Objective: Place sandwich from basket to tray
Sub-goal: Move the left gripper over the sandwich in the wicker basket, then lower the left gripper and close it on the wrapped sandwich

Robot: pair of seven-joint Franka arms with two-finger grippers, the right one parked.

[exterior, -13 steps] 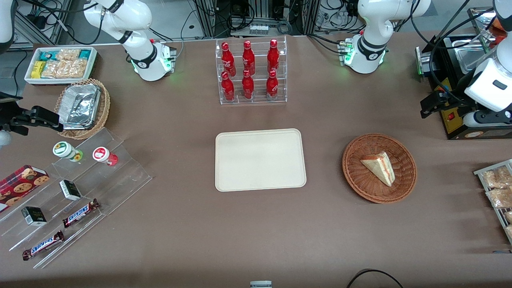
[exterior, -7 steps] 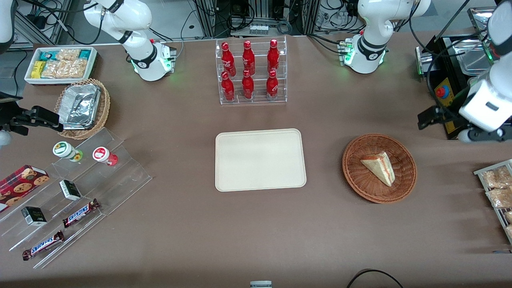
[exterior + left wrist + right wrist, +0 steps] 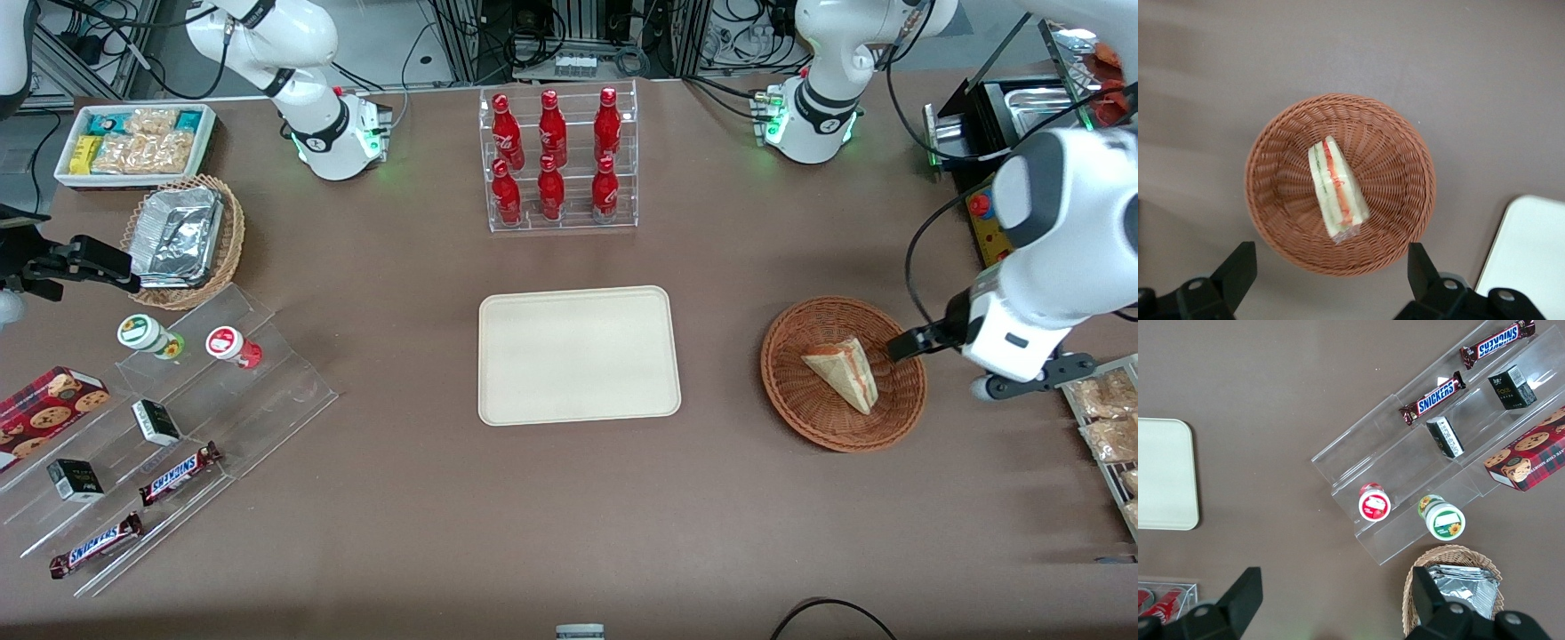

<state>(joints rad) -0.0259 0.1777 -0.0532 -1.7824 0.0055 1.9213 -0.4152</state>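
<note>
The flat cream rectangular tray (image 3: pixel 579 355) sits bare mid-table, the pale triangular sandwich (image 3: pixel 845 372) lies untouched in the round reddish-brown wicker basket (image 3: pixel 791 382), and the left arm's gripper (image 3: pixel 1331 280), fingers spread wide, has swung in from the table's edge to hover over the basket's rim, seemingly lining up for the pick.

The hand (image 3: pixel 1331 267), fingers spread wide, hangs above the basket (image 3: pixel 791 391) rim, with open air down to the sandwich (image 3: pixel 845 373) lying alone inside. Bare brown table (image 3: pixel 720 356) separates basket from tray (image 3: pixel 578 356), whose flat surface carries nothing. A rack of red bottles (image 3: pixel 556 160) stands well apart, farther from the front camera.
</note>
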